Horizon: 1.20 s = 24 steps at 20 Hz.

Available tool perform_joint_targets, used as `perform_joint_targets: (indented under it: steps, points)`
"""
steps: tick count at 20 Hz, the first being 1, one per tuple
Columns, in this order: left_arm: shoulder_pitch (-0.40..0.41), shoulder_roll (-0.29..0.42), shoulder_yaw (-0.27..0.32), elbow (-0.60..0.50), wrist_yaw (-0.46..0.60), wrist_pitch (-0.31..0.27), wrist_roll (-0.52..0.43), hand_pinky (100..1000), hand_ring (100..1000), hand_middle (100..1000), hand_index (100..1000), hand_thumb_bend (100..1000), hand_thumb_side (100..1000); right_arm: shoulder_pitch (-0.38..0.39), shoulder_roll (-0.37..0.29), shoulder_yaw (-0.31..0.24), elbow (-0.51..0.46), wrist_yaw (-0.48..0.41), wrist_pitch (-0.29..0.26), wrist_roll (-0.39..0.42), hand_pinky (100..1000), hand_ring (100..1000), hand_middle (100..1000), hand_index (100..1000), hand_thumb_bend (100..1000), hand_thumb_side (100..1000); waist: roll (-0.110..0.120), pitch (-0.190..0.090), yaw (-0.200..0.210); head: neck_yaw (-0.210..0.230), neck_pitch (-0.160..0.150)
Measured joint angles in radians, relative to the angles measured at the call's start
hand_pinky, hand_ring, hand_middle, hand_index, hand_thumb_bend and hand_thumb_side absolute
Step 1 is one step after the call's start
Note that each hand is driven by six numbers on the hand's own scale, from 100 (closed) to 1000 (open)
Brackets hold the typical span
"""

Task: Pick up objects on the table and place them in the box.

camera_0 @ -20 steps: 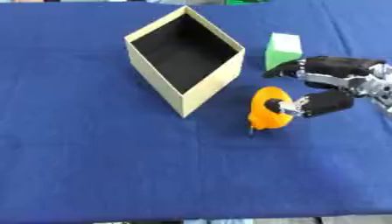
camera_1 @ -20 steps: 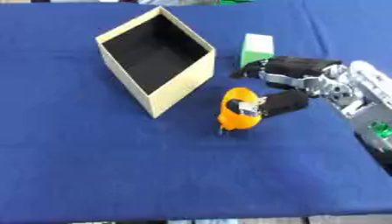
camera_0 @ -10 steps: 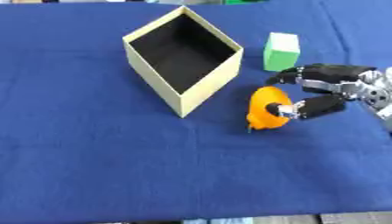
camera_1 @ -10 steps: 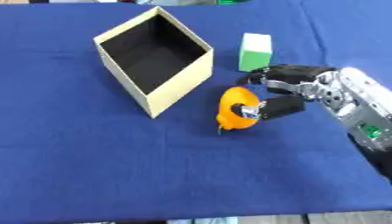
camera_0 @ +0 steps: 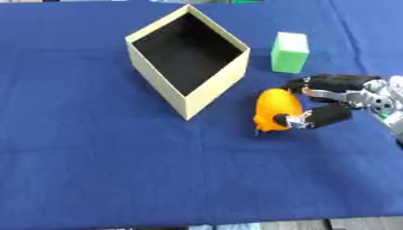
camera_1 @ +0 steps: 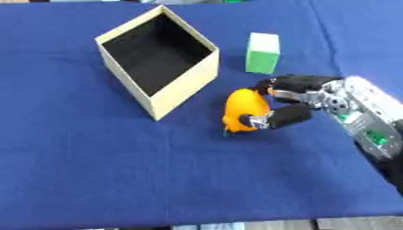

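Blue cloth (camera_0: pixel 94 170) covers table; pale floor, perhaps, below.

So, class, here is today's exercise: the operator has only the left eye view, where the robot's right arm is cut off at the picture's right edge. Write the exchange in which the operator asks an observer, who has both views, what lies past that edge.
Operator: My view stops at the wrist. What is behind the hand?
Observer: In the right eye view a silver forearm runs from the right hand, which is curled on the orange thing, toward the lower right.
Operator: Is anything on that forearm?
Observer: Small green marks sit on its casing.
Operator: And further down?
Observer: The arm turns black at the right edge.
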Motion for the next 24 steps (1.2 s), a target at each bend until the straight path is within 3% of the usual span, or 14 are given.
perform_joint_targets:
  steps: [3,4,8,11,17,20,21,24]
  points:
    - [0.0,-0.002,0.0,0.0,0.001,0.0,0.0,875,595,647,700,384,917,-0.001,0.004,0.002,0.005,0.012,-0.002,-0.013,906,890,869,1000,302,1000,0.0,0.0,0.0,0.0,0.0]
    - [0.0,-0.005,0.0,0.0,0.003,0.0,0.0,876,594,647,700,383,917,-0.001,0.006,0.002,0.005,0.017,-0.002,-0.021,890,877,856,1000,254,899,0.0,0.0,0.0,0.0,0.0]
    - [0.0,-0.008,0.003,0.0,0.004,0.0,0.0,876,594,647,701,381,919,-0.001,0.009,0.003,0.005,0.042,0.003,-0.065,866,848,837,983,202,812,0.0,0.003,0.001,0.0,0.0]
    - [0.0,-0.008,0.005,0.0,0.004,0.0,0.0,877,594,647,700,379,920,0.0,0.013,0.005,-0.001,0.055,0.016,-0.107,837,820,824,908,148,710,0.0,0.003,0.001,0.001,0.0]
    - [0.0,-0.008,0.005,0.0,0.004,0.0,0.0,878,593,647,700,375,917,0.006,0.016,0.018,-0.016,0.081,0.035,-0.198,801,799,763,846,199,481,-0.001,0.006,0.0,0.001,0.0]
    - [0.0,-0.009,0.005,0.0,0.005,-0.001,-0.001,878,592,646,700,373,921,0.009,0.017,0.026,-0.016,0.087,0.042,-0.236,785,790,731,818,164,462,-0.001,0.006,0.002,0.001,0.0]
    - [0.0,-0.009,0.005,0.0,0.005,-0.001,-0.001,878,592,645,699,363,928,0.01,0.018,0.027,-0.016,0.087,0.045,-0.246,772,777,715,810,100,475,-0.001,0.006,0.003,0.001,0.0]
    - [0.0,-0.013,0.006,0.0,0.007,-0.001,-0.001,878,591,645,699,358,926,0.016,0.024,0.027,-0.016,0.071,0.061,-0.268,763,771,712,812,100,476,-0.001,0.006,0.003,0.001,0.0]
